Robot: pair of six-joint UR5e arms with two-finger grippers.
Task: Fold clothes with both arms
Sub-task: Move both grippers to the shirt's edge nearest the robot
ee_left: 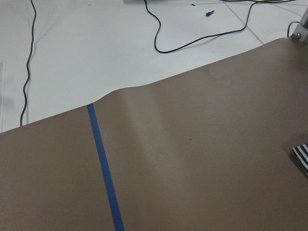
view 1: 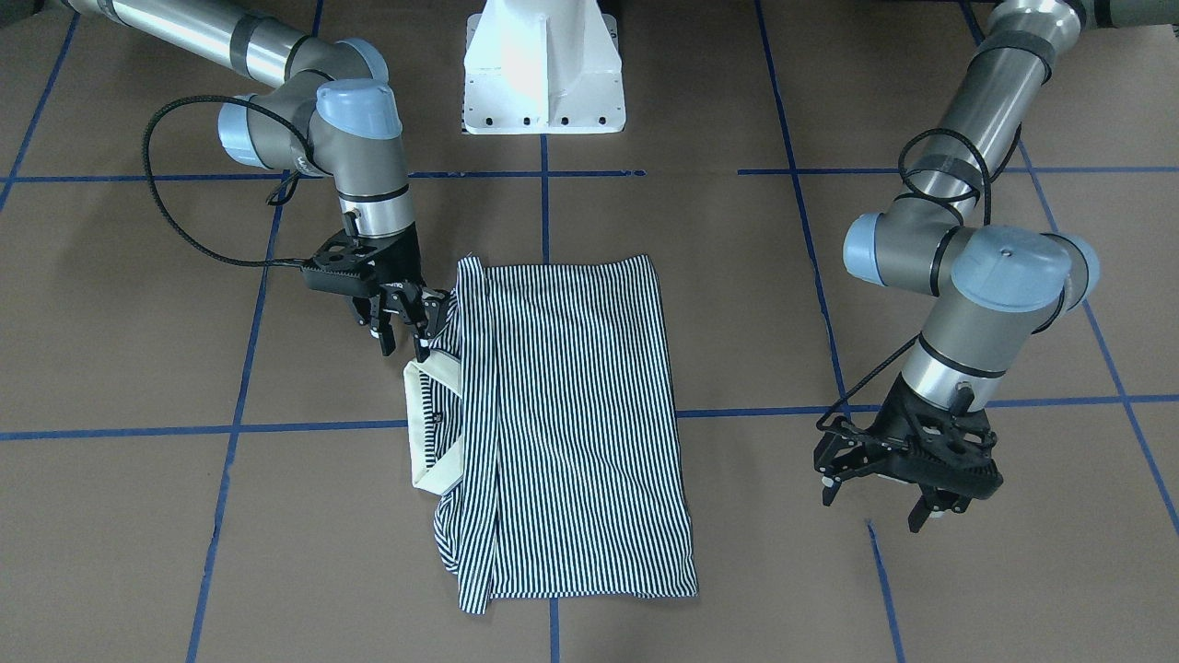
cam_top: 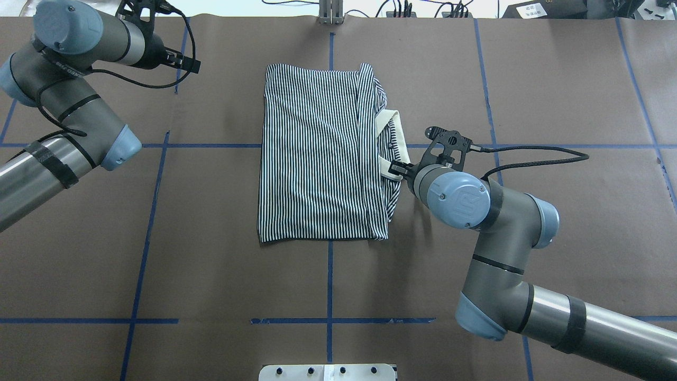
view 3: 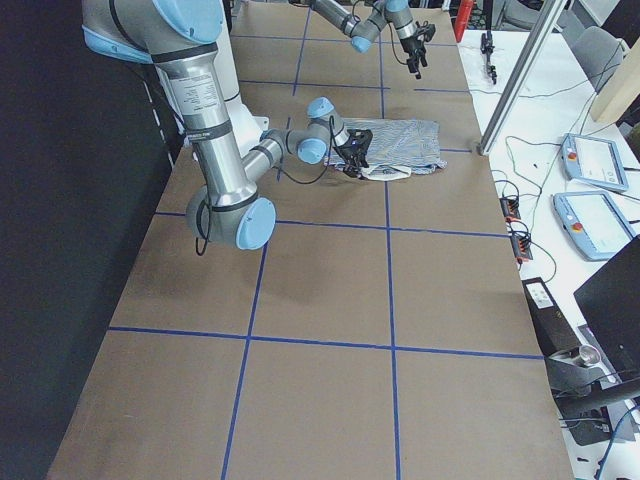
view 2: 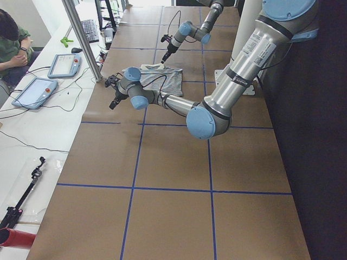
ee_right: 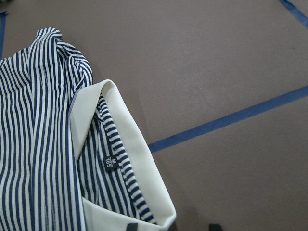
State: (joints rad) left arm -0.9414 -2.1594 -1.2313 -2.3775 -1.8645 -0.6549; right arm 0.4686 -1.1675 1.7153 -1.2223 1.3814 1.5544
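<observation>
Right arm: the grey-and-silver right arm is reaching in low, its black right gripper (view 1: 405, 350) pointing down at the shirt's edge by the collar. Its jaws are standing apart, one tip over the cream collar (ee_right: 154, 192), the other over bare paper.
Left arm: the black left gripper (view 1: 873, 511) is hovering over bare worktop, well apart from the shirt, jaws spread and holding nothing.
Shirt: the navy-and-white striped polo shirt (view 1: 571, 414) is lying folded into a rectangle mid-worktop.
Worktop: the brown paper-covered worktop (view 1: 138, 322) is carrying a grid of blue tape lines (view 1: 304, 426); the white pedestal base (view 1: 543, 74) is standing at the robot's edge.
Room: a person in green (view 2: 13, 46) is sitting at a white side bench.
</observation>
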